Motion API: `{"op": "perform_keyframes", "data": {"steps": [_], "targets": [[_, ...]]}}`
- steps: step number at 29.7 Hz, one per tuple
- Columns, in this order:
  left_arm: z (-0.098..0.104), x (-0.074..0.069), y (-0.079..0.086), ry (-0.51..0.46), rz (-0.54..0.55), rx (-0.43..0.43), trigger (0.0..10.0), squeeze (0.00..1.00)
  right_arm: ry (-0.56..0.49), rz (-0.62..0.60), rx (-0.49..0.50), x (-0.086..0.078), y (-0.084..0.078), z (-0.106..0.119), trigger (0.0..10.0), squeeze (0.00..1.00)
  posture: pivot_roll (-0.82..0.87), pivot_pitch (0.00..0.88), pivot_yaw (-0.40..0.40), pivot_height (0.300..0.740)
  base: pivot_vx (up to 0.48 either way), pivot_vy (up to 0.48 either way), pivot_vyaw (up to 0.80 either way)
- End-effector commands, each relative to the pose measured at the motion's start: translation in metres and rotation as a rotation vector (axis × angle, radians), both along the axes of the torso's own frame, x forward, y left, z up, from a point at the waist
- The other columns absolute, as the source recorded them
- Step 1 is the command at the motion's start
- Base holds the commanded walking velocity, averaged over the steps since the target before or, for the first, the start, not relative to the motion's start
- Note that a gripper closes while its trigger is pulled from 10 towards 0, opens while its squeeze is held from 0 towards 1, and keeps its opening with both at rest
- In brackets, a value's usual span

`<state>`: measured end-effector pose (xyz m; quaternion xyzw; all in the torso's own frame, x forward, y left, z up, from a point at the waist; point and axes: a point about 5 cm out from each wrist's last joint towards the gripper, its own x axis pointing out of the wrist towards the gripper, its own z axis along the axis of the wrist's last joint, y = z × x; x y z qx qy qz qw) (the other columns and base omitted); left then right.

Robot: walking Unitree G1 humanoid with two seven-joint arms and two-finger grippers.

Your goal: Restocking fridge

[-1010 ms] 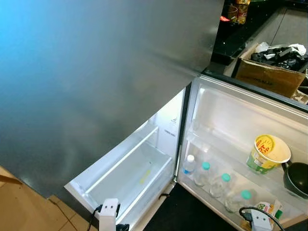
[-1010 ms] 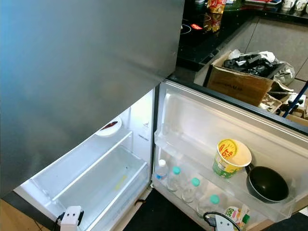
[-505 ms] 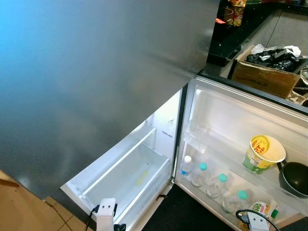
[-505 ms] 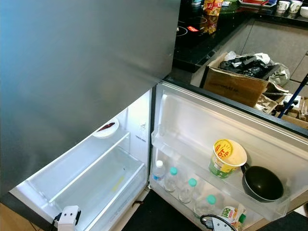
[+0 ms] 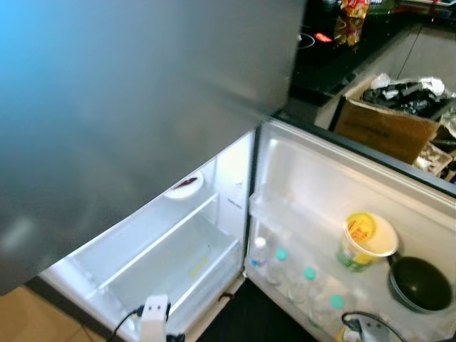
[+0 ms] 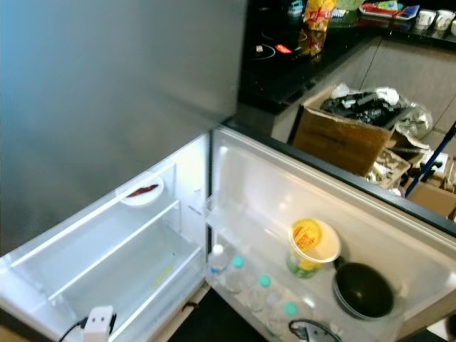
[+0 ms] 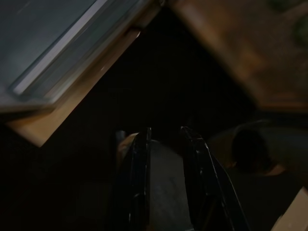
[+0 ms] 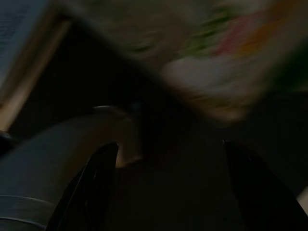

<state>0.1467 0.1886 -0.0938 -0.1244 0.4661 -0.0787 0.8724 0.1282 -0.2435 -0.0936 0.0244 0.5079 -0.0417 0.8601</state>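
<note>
Left gripper (image 7: 166, 144): hanging low by the dark floor below the fridge, fingers close together with just a slim gap, holding nothing.
Right gripper (image 8: 168, 159): also idle down low, fingers spread wide, nothing in them.
What changed: the whole view slid over since a second ago, so the robot moved, not the stuff. Looks like it's still sizing up the shelves; no restocking going on yet.
Fridge (image 6: 107, 249): open, lit, shelves mostly bare, just a small plate (image 6: 140, 191) on the top shelf.
Fridge door (image 6: 285, 185): swung open right of the shelves, holding a noodle cup (image 6: 310, 246), a black pan (image 6: 363, 291) beside it, and water bottles (image 6: 235, 269) in the rack under them.
Cardboard box (image 6: 342, 135): behind the door.
</note>
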Motion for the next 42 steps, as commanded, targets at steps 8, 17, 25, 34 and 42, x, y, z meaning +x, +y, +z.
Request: {"op": "perform_keyframes", "data": {"steps": [8,17,25,34,42], "targets": [[-0.003,-0.007,-0.005,0.021,0.026,-0.014,10.0,0.00,0.018,0.012,-0.012,-0.004,0.002,-0.002,10.0,0.00,-0.05,0.000,0.001,0.740,0.000,-0.334,0.00],[-0.004,-0.006,-0.003,0.029,0.052,-0.005,10.0,0.00,0.016,0.012,-0.022,-0.002,0.000,-0.001,10.0,0.00,-0.06,0.000,0.001,0.740,0.000,0.000,0.00],[-0.005,-0.008,-0.007,0.039,0.041,0.004,10.0,0.00,0.031,0.027,-0.028,-0.005,0.000,-0.002,10.0,0.00,-0.06,0.001,-0.002,0.740,0.000,0.000,0.00],[-0.006,-0.009,-0.010,0.043,0.033,0.009,10.0,0.00,0.045,0.029,-0.038,-0.008,-0.002,-0.003,10.0,0.00,-0.06,0.006,-0.006,0.740,0.000,0.000,0.00],[-0.006,-0.009,-0.012,0.041,0.028,0.009,10.0,0.00,0.051,0.037,-0.041,-0.010,-0.002,-0.003,10.0,0.00,-0.06,0.008,-0.009,0.740,0.000,0.000,0.00]]}}
